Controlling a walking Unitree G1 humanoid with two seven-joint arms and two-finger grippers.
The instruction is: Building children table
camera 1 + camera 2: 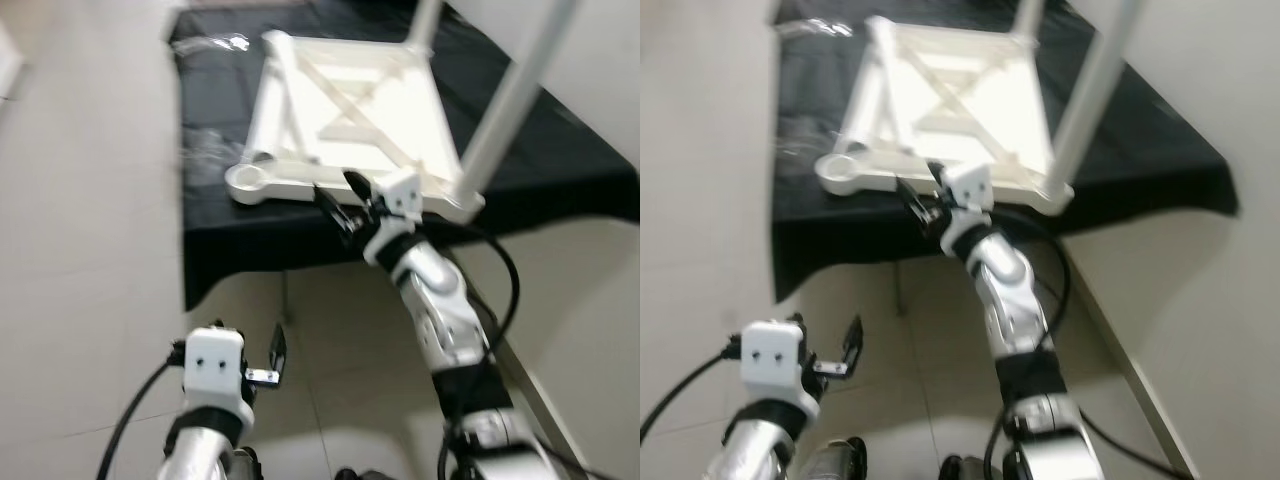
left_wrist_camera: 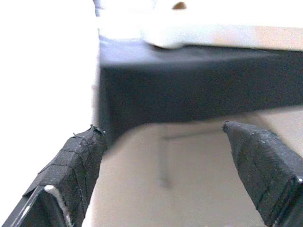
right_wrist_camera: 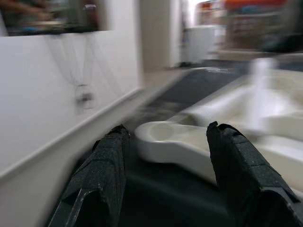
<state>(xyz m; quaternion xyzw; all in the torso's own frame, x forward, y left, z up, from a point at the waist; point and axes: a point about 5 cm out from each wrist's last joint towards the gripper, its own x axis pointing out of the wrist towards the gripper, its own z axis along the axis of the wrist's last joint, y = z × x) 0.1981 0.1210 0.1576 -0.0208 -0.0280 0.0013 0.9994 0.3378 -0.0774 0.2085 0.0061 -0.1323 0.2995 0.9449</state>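
White table frame (image 1: 345,125) on black cloth (image 1: 560,150) (pale floor (image 1: 80,250)).

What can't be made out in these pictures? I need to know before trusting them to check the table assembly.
- Upright white leg: its top is cut off by the head views' upper edge.
- White tabletop: motion blur hides any screws or fittings.
- Right gripper: blur hides whether it touches the tabletop's edge.
- Right wrist view: the background is smeared.

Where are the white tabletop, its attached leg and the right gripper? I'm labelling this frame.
white tabletop (image 1: 395,110): left eye view, underside panel.
attached leg (image 1: 505,105): left eye view, mid-shaft.
right gripper (image 1: 342,200): left eye view, between fingertips.
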